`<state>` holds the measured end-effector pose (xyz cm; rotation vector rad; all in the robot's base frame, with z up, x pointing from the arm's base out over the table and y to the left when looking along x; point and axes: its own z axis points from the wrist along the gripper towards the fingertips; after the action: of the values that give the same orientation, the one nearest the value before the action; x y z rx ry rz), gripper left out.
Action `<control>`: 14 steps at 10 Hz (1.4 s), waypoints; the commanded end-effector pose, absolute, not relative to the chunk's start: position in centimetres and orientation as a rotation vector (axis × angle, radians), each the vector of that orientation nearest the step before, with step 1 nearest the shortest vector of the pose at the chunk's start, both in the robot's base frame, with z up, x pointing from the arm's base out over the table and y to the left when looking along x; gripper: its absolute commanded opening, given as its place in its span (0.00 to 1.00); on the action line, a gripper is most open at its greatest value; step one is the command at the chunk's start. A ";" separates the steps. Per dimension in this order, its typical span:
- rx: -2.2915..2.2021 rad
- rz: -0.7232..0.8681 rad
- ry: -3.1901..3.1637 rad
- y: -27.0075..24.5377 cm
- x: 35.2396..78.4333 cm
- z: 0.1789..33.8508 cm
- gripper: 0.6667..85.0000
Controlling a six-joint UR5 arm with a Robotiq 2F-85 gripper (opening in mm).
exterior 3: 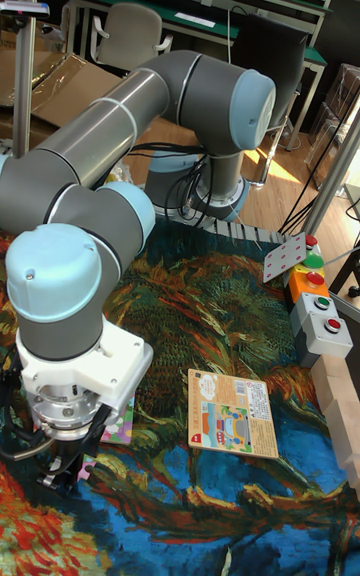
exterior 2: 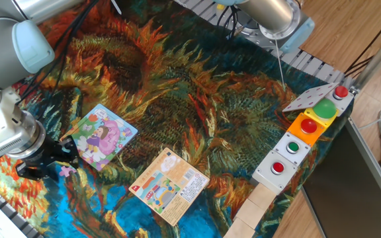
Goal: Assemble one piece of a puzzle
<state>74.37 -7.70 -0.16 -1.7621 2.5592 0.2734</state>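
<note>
The piece (exterior 2: 67, 170) is a small pink-lilac jigsaw bit lying on the painted cloth, just left of and below the puzzle. The puzzle (exterior 2: 102, 136) is a square cartoon board with a light-blue edge and a girl in purple. My gripper (exterior 2: 53, 163) is down at the cloth with its dark fingers partly open at the piece, most of which shows at the fingertips. In the tall fixed view the gripper (exterior 3: 62, 469) hangs below the white wrist. The piece (exterior 3: 88, 472) peeks out at its right, and the arm hides most of the puzzle (exterior 3: 119, 426).
An orange-peach printed card (exterior 2: 171, 186) lies right of the puzzle. A button box (exterior 2: 304, 137) with red and green buttons stands along the right table edge, with wooden blocks (exterior 2: 253, 213) below it. The arm's large links span the left side.
</note>
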 end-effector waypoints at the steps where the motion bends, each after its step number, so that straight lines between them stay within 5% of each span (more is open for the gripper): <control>1: -1.747 0.275 2.562 -7.5 74.4 0.0 0.59; 14: -1.737 0.279 2.564 -7.3 74.4 -0.1 0.59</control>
<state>74.38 -7.65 -0.39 -1.7528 2.5684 0.2587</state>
